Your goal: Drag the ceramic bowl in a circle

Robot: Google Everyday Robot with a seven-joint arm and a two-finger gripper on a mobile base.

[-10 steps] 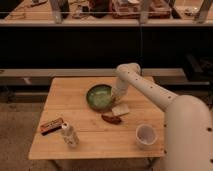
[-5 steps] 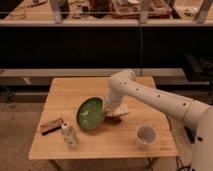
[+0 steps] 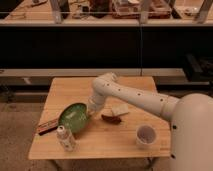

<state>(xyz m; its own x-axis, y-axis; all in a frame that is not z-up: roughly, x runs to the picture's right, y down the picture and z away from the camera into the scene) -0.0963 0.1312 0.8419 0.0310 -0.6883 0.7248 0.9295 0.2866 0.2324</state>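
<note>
On the wooden table [image 3: 75, 87], seen from the only camera, the ceramic bowl [image 3: 74, 117] had slid a good way. A second earlier it sat near the middle toward the back. Half a second earlier it was nearer the front, and now it lay at the front-left. The gripper [image 3: 91, 113] was down at the bowl's right rim, having travelled with it. Whether it was clamped on the rim or only pressing there, I could not tell.

The path bent forward and then left, so I judged the circle begun but far from closed. The bowl had ended up close to the flat packet [image 3: 47, 126] and the small white bottle [image 3: 65, 138], which had already been knocked a little to the left. The white cup [image 3: 145, 135] and the dark brown item [image 3: 110, 118] had stayed put.
</note>
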